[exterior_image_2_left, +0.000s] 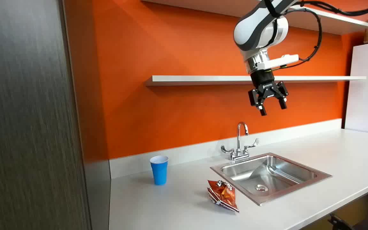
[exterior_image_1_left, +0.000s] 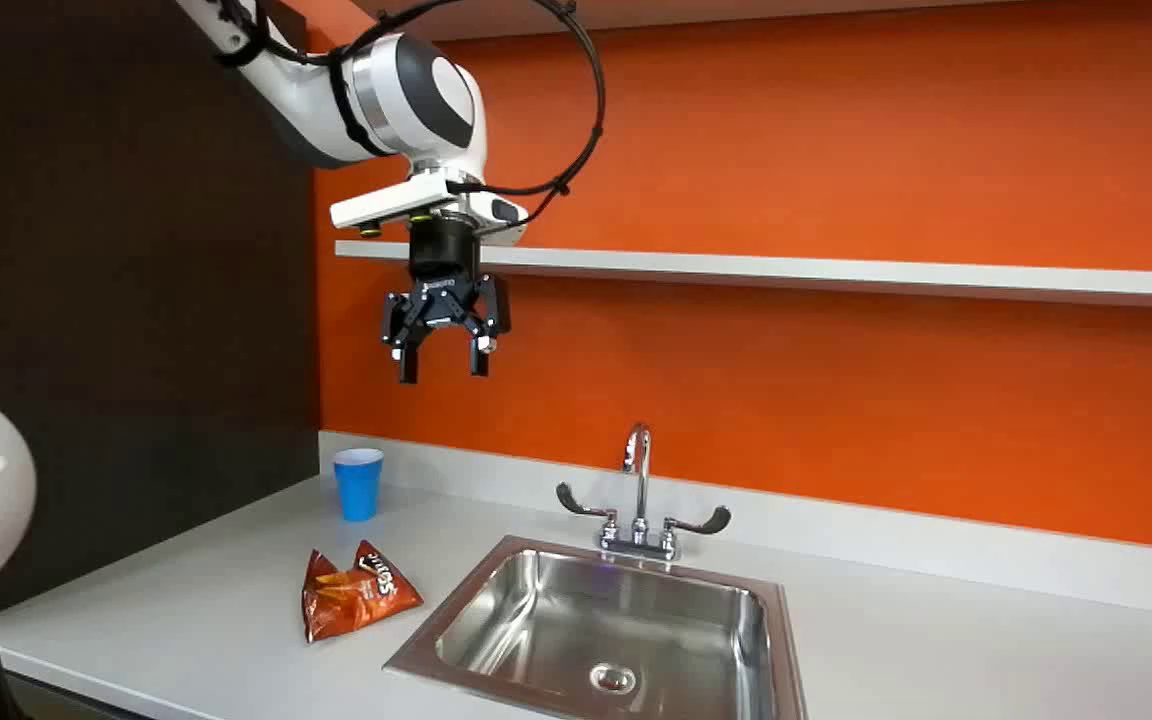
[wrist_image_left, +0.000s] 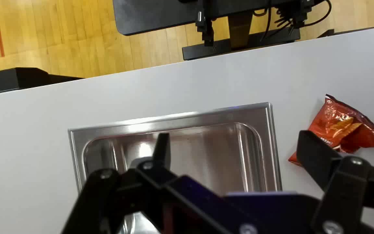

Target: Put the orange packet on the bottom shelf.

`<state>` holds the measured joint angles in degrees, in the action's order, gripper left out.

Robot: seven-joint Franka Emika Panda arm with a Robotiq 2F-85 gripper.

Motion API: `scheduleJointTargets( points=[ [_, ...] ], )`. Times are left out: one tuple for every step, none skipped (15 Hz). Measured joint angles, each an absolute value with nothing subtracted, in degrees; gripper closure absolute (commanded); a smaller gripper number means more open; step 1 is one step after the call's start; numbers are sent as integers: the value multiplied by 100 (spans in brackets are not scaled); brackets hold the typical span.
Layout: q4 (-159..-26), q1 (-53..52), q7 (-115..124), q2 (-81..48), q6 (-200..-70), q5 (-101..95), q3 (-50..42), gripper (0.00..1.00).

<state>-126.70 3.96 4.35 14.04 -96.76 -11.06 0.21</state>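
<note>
The orange packet (exterior_image_1_left: 361,597) lies crinkled on the countertop between the blue cup and the sink; it also shows in an exterior view (exterior_image_2_left: 225,195) and at the right of the wrist view (wrist_image_left: 339,125), partly covered by a finger. The bottom shelf (exterior_image_1_left: 836,270) is a long pale board on the orange wall, also in an exterior view (exterior_image_2_left: 196,80); it is out of the wrist view. My gripper (exterior_image_1_left: 443,366) is open and empty, pointing down, high above the counter with its fingertips below shelf height. It also shows in an exterior view (exterior_image_2_left: 273,110) and the wrist view (wrist_image_left: 234,146).
A steel sink (exterior_image_1_left: 458,607) with a faucet (exterior_image_1_left: 642,490) is set in the countertop (exterior_image_2_left: 158,210). A blue cup (exterior_image_1_left: 358,487) stands near the back corner. A dark panel (exterior_image_1_left: 136,300) closes the left end. A higher shelf (exterior_image_2_left: 327,22) runs above the bottom one.
</note>
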Motion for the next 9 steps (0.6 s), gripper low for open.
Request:
scheduleJointTargets(
  points=[
    [-12671,396,435,1403,-9677,-1106,19,0],
    [-12671,396,435,1403,-9677,-1106,19,0],
    [-12672,390,435,1402,-9677,-1106,14,0],
    [-12679,381,435,1398,-9695,-1092,8,0],
    [-12692,371,438,1384,-9746,-1071,7,0],
    [-12711,359,474,1356,-9847,-1041,7,0],
    [-12734,340,582,1307,-9987,-996,8,0],
    [-12761,315,736,1242,-10150,-922,8,0],
    [-12792,289,912,1162,-10324,-839,11,0]
  ],
)
